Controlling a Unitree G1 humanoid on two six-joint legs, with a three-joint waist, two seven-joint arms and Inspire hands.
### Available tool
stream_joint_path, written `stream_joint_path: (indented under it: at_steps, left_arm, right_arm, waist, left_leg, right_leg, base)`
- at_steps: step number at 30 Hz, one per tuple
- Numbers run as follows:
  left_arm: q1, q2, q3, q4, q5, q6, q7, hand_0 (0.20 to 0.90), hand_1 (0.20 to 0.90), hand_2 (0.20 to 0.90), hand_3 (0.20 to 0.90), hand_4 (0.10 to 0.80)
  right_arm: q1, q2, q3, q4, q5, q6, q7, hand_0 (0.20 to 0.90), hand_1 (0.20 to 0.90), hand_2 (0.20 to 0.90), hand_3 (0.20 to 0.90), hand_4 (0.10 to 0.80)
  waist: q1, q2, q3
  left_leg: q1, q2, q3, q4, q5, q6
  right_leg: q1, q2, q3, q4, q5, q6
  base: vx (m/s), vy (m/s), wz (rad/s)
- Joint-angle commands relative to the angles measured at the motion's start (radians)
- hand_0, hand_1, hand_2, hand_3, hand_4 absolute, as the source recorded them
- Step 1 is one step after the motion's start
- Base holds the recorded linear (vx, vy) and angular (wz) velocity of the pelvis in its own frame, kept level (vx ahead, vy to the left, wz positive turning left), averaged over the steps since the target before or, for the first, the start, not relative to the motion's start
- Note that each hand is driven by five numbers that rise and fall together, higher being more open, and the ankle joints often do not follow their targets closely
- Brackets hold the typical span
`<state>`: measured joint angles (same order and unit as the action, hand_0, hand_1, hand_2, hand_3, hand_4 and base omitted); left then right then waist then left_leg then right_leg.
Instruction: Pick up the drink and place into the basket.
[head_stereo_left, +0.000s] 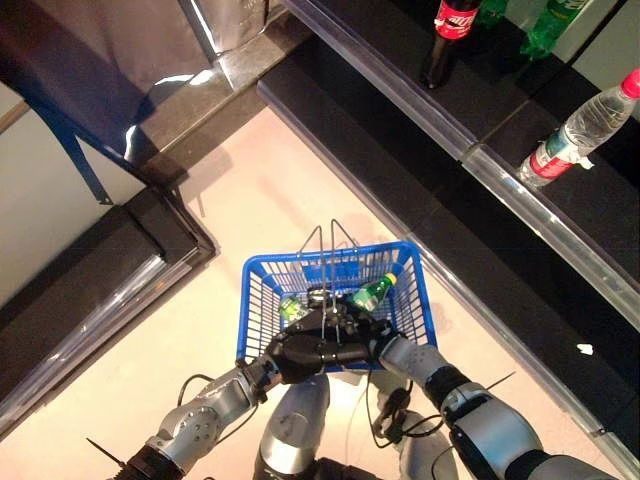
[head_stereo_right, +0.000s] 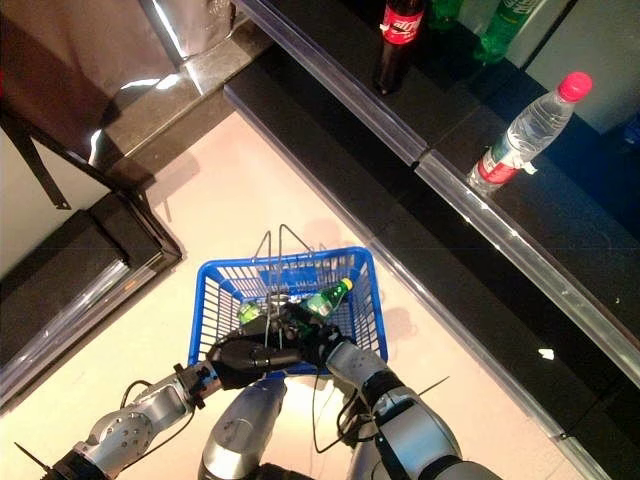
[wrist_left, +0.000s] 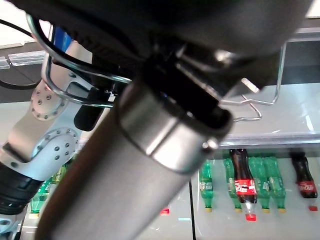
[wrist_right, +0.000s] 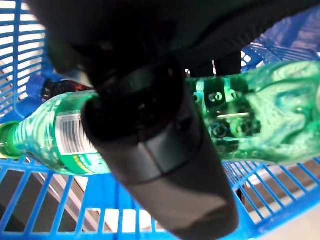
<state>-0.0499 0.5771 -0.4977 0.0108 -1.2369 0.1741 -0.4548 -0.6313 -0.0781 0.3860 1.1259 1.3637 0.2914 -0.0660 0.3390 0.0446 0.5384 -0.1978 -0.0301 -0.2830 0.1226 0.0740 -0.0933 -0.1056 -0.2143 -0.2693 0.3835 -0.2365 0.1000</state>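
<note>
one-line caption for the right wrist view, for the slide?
Right hand holding a green bottle inside the blue basket, another green bottle lying below.

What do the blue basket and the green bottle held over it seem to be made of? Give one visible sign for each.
Blue basket: probably moulded plastic, going by its uniform colour and lattice walls; its handles look like metal wire.
Green bottle: likely clear-tinted plastic, since light passes through it; glossy.

The basket is crowded: both hands fill its near half; a green bottle reaches into its far right part.
</note>
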Motion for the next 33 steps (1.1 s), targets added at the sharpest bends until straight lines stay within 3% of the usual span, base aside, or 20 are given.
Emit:
stream_joint_path:
  at_steps: [1, 10, 20, 33]
  left_arm:
    - [-0.160, -0.145, 0.020, -0.541, -0.164, -0.115, -0.237, 0.300, 0.300, 0.300, 0.200, 0.100]
    - [-0.182, -0.171, 0.017, -0.528, -0.173, -0.091, -0.220, 0.300, 0.300, 0.300, 0.200, 0.100]
    - [-0.168, -0.192, 0.019, -0.466, -0.158, -0.124, -0.199, 0.300, 0.300, 0.300, 0.200, 0.100]
    - [-0.020, -0.223, 0.105, -0.254, -0.097, -0.224, -0.230, 0.300, 0.300, 0.300, 0.200, 0.100]
  right_arm:
    - [-0.029, 0.070, -0.022, 0.038, -0.037, 0.033, 0.013, 0.900, 0.900, 0.900, 0.900, 0.800]
    - [-0.047, 0.056, -0.056, 0.064, -0.027, -0.006, 0.038, 0.900, 0.900, 0.900, 0.900, 0.800]
    - [0.009, 0.017, -0.056, -0.012, -0.037, -0.042, 0.101, 0.900, 0.900, 0.900, 0.900, 0.800]
    - [0.306, -0.087, -0.026, -0.432, -0.067, -0.121, 0.172, 0.900, 0.900, 0.900, 0.900, 0.800]
  waist:
    - [0.015, 0.067, -0.084]
    - [0.008, 0.061, -0.074]
    - [-0.015, 0.049, -0.074]
    - [-0.076, -0.003, -0.098]
  left_leg:
    - [-0.017, -0.044, -0.028, 0.052, 0.005, 0.108]
    - [-0.017, -0.038, -0.018, 0.042, 0.009, 0.112]
    - [-0.012, -0.023, 0.002, 0.014, 0.021, 0.112]
    - [0.021, 0.011, 0.042, -0.031, 0.028, 0.106]
  right_leg:
    - [-0.005, 0.004, -0.016, -0.067, 0.198, -0.080]
    - [-0.014, 0.010, -0.011, -0.065, 0.203, -0.077]
    - [-0.022, 0.017, -0.004, -0.078, 0.211, -0.074]
    - [-0.016, 0.040, 0.013, -0.112, 0.218, -0.070]
  base:
    - [0.000, 0.000, 0.00]
    - [0.000, 0.000, 0.00]
    - [-0.003, 0.007, 0.00]
    - [0.001, -0.003, -0.02]
